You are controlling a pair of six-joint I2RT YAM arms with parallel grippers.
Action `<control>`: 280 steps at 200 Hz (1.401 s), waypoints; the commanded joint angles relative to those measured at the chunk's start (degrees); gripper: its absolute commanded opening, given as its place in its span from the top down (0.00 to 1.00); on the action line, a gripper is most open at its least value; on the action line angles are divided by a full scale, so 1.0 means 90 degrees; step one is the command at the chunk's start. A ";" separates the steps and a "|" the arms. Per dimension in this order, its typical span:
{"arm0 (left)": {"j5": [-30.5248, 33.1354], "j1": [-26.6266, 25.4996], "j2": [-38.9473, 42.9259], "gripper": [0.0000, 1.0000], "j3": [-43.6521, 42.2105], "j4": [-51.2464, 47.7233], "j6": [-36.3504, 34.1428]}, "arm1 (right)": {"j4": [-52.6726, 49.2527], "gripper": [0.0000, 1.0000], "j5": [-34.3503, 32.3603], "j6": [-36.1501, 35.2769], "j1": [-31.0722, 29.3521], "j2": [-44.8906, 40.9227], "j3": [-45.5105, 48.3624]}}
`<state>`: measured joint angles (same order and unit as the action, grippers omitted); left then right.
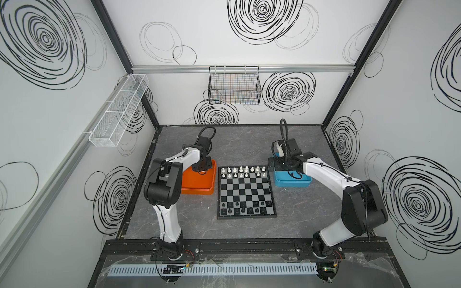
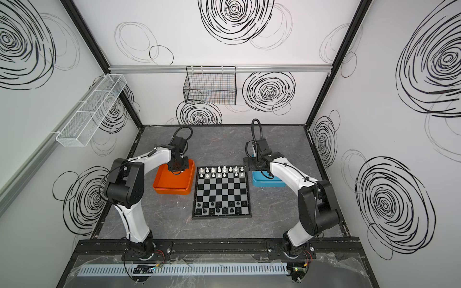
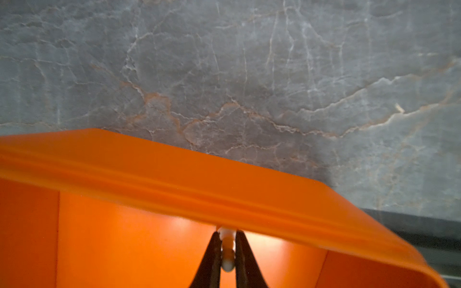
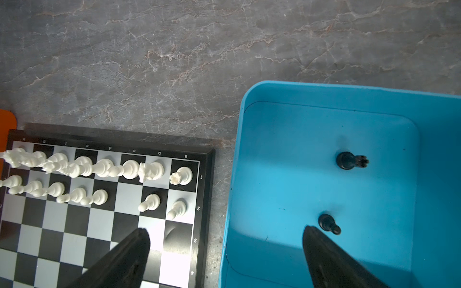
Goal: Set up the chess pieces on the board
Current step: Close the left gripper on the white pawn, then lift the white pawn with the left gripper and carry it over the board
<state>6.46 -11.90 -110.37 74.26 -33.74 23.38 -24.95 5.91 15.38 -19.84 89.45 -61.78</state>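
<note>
Left end effector [image 3: 227, 235] pinches white chess piece [image 3: 228, 258] (in orange tray [image 3: 149, 162]).

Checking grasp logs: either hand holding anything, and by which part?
Left hand pinches a white chess piece by its middle, in the orange tray. Right hand: empty.

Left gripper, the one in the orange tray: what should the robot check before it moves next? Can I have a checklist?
1. Left gripper shut on the white piece: ok.
2. White piece lifted clear of the orange tray rim: not yet.
3. Empty square in the white pawn row on the board: ok, one gap.
4. White pawns beside that gap standing upright: ok.
5. Right gripper open, holding nothing: ok.
6. All black pieces out of the blue tray: not ok, two inside.
</note>
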 commanded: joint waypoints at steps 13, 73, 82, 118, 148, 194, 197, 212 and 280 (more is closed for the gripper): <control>-0.0005 -0.0015 -0.0091 0.87 -0.0053 -0.0084 -0.0047 | 0.0078 0.00 -0.0041 -0.0046 0.0024 0.0062 0.0067; -0.0067 -0.0011 0.0235 0.91 0.0154 -0.0332 -0.0130 | -0.0020 0.00 -0.0023 -0.0051 0.0035 0.0013 -0.0131; -0.0091 -0.0019 0.0265 0.92 0.0227 -0.0420 -0.0169 | -0.0038 0.00 0.0001 -0.0050 0.0036 0.0013 -0.0161; -0.0074 -0.0038 0.0488 0.92 0.0391 -0.0715 -0.0307 | -0.0017 0.00 0.0247 -0.0047 0.0095 0.0033 -0.0254; -0.0097 -0.0063 0.0686 0.93 0.0468 -0.0934 -0.0392 | 0.0002 0.00 0.0312 -0.0029 0.0138 0.0061 -0.0293; -0.0074 -0.0508 0.0803 0.93 0.0973 -0.1330 -0.0397 | -0.0065 0.00 0.0310 -0.0061 0.0211 0.0120 -0.0400; -0.0081 -0.0567 0.0798 0.93 0.1022 -0.1359 -0.0384 | -0.0069 0.00 0.0310 -0.0066 0.0220 0.0121 -0.0415; -0.0127 -0.0848 0.0760 0.93 0.1335 -0.1445 -0.0340 | -0.0118 0.00 0.0291 -0.0095 0.0283 0.0101 -0.0477; -0.0499 -0.2480 -0.0035 0.92 0.2655 -0.1660 -0.0112 | -0.0187 0.00 0.0232 -0.0139 0.0593 -0.0116 -0.0422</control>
<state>3.92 -29.98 -106.69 94.85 -46.65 21.15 -25.47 8.73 14.94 -15.44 90.13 -64.99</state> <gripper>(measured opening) 0.112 0.999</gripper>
